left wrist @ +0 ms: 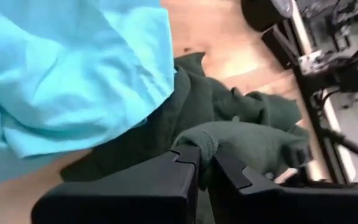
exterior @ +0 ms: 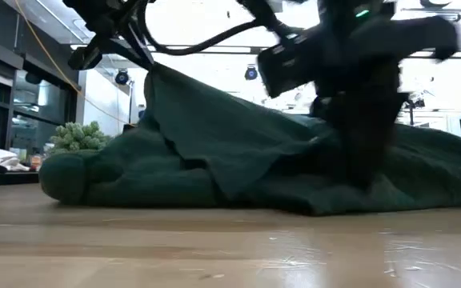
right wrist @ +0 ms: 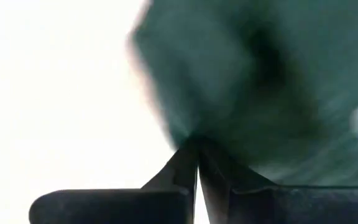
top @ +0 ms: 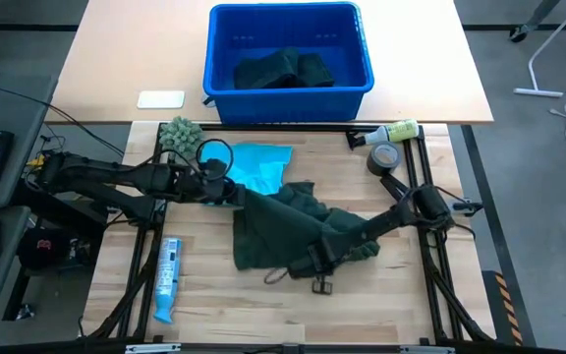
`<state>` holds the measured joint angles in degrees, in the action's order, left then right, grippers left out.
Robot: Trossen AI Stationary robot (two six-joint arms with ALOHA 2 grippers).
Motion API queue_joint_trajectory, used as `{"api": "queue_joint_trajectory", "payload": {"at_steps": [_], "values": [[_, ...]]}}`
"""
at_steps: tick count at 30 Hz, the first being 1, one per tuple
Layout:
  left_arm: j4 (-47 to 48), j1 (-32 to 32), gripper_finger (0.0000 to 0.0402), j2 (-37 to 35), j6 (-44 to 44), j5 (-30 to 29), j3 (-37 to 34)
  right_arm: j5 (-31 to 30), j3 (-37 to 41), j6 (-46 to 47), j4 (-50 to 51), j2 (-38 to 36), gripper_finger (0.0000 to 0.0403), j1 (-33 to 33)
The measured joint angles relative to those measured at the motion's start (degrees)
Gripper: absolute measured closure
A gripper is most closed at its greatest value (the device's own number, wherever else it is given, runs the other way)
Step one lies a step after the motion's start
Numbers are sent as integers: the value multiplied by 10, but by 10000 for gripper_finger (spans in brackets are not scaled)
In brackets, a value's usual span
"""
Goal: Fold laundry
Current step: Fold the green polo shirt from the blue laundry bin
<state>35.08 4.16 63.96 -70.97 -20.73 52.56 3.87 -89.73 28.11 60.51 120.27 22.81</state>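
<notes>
A large dark green garment (top: pixel 283 231) lies crumpled mid-table, its far left corner raised like a tent (exterior: pixel 214 120). My left gripper (top: pixel 234 194) is shut on that raised corner. My right gripper (top: pixel 314 264) points down at the garment's near edge and is shut on it; it is blurred in the low view (exterior: pixel 358 144). A turquoise shirt (top: pixel 258 167) lies flat on the table, just beyond the green garment, its near edge overlapping that garment. More dark green laundry (top: pixel 285 69) sits in the blue bin (top: pixel 224 88). My left gripper pinches a bunched fold (left wrist: pixel 205 140) at the green garment's far left corner between its two fingers, slanting down from the table's left. That corner is lifted off the table; the cloth slopes down from it to the rest, which lies on the wood. My right gripper is shut on the green cloth (right wrist: pixel 216 134) at its fingertips, coming from above and pointing down near the garment's near edge. Blur hides whether it has an edge or a fold. The cloth around it rests on the table.
A fuzzy green ball (top: pixel 178 133) sits at the far left. A tape roll (top: pixel 386 157) and a bottle (top: pixel 393 130) lie at the far right. A blue-white tube (top: pixel 168 278) lies near left. Bare wood (top: pixel 381 305) shows along the near edge.
</notes>
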Motion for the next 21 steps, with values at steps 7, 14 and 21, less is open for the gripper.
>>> {"api": "queue_joint_trajectory", "payload": {"at_steps": [7, 14, 21], "values": [[27, 32, 401, 0, 8, 37, 0, 56, 0, 14, 8, 0, 403, 41], [-16, 119, 401, 55, -61, 74, 0, 54, 0, 1, 29, -5, 403, 38], [-222, 200, 401, 158, -113, 140, 0, 23, 0, -40, 94, -32, 403, 37]]}}
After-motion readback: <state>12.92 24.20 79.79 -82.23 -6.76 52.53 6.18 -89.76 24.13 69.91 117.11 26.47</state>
